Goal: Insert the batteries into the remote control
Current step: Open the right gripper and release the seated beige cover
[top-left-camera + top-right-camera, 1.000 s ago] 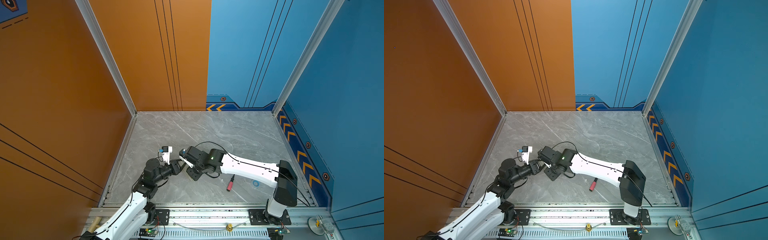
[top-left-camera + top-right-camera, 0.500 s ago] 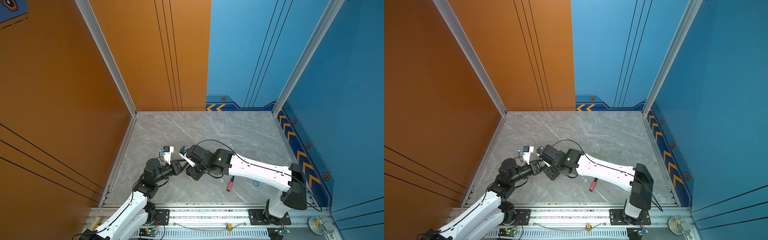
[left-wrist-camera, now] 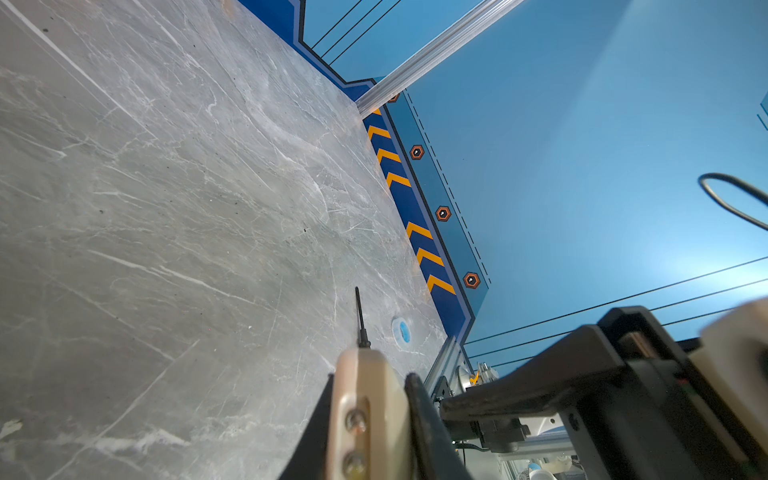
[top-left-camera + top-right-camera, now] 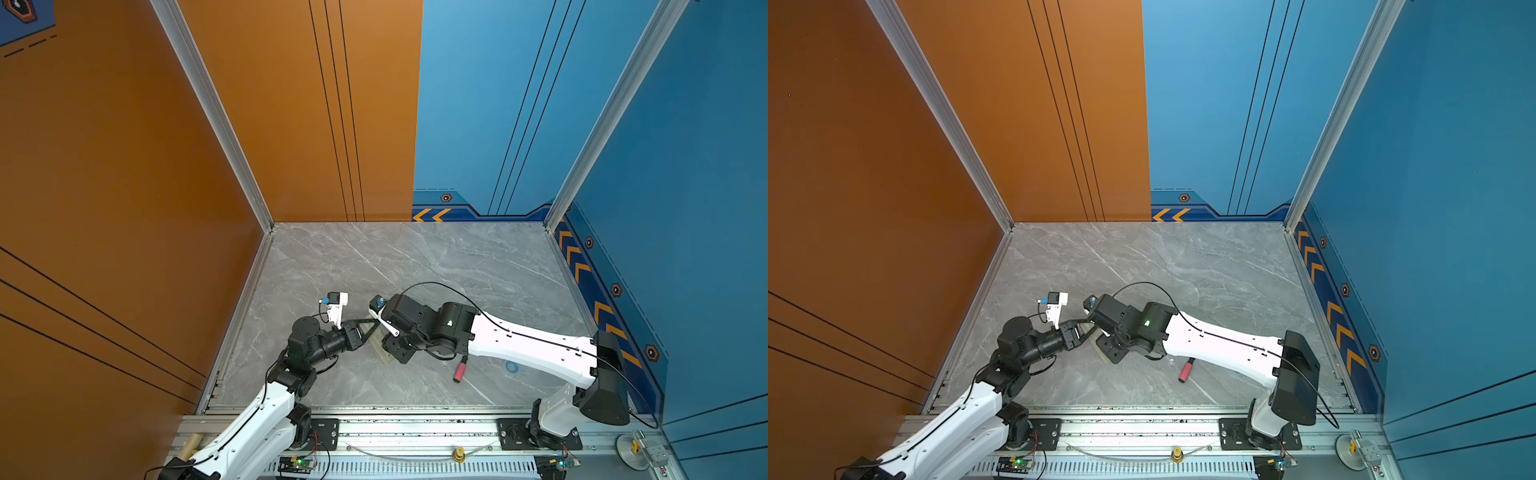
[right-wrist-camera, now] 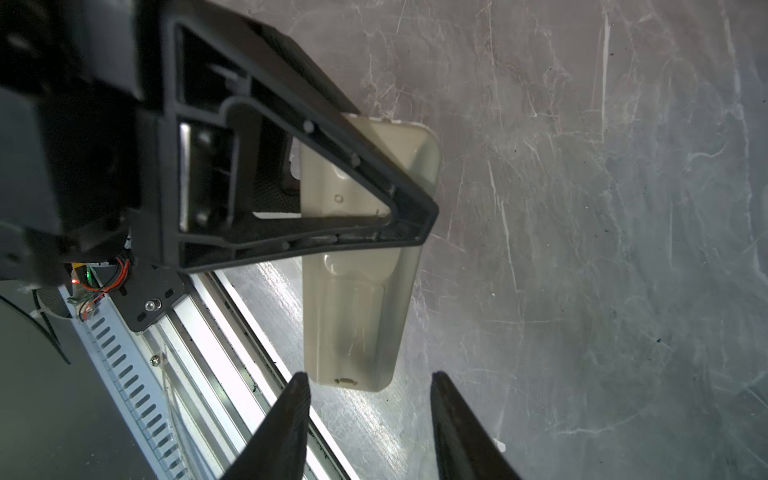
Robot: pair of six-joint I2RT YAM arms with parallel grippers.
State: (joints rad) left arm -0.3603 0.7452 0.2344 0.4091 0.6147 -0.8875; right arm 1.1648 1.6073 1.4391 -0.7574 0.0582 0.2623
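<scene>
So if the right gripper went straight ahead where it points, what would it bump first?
Probably the remote control: its near end lies just ahead of the right gripper, facing the gap between its open fingers. Height is unclear.

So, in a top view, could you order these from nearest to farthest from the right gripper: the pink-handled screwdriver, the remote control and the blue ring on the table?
Measured from the right gripper:
1. remote control: right at the gripper, just below it.
2. pink-handled screwdriver: on the table to the right, beside the arm.
3. blue ring: further right, beyond the screwdriver.
</scene>
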